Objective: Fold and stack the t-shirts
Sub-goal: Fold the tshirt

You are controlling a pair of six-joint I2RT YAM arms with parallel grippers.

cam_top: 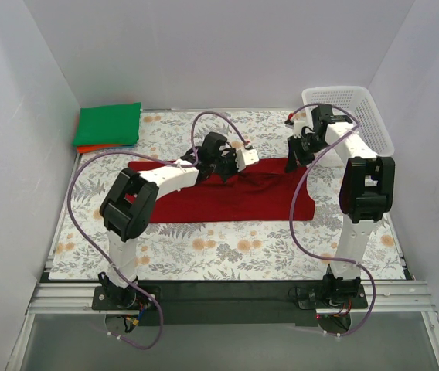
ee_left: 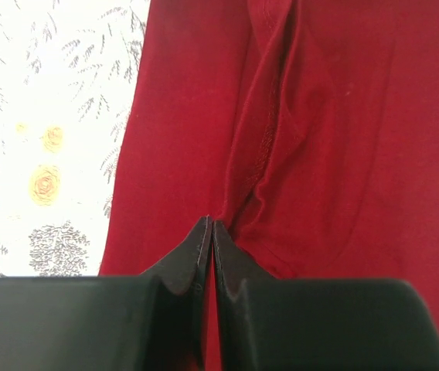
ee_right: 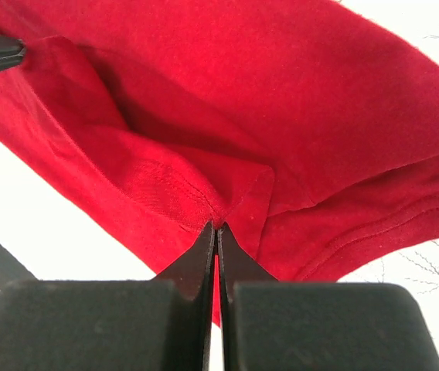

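A dark red t-shirt [cam_top: 227,199] lies spread across the middle of the table. My left gripper [cam_top: 224,167] is at its far edge, left of centre, shut with a ridge of the red cloth [ee_left: 281,154] gathered at its tips [ee_left: 210,224]. My right gripper [cam_top: 293,161] is at the far right corner, shut on a pinched fold of the same shirt [ee_right: 227,116], whose edge hangs lifted off the table. A bright green t-shirt [cam_top: 109,124] lies folded at the back left on top of an orange one [cam_top: 88,148].
A white lattice basket [cam_top: 355,108] stands at the back right, just behind my right arm. The table carries a floral cloth [cam_top: 227,251]. White walls close in the left, right and back sides.
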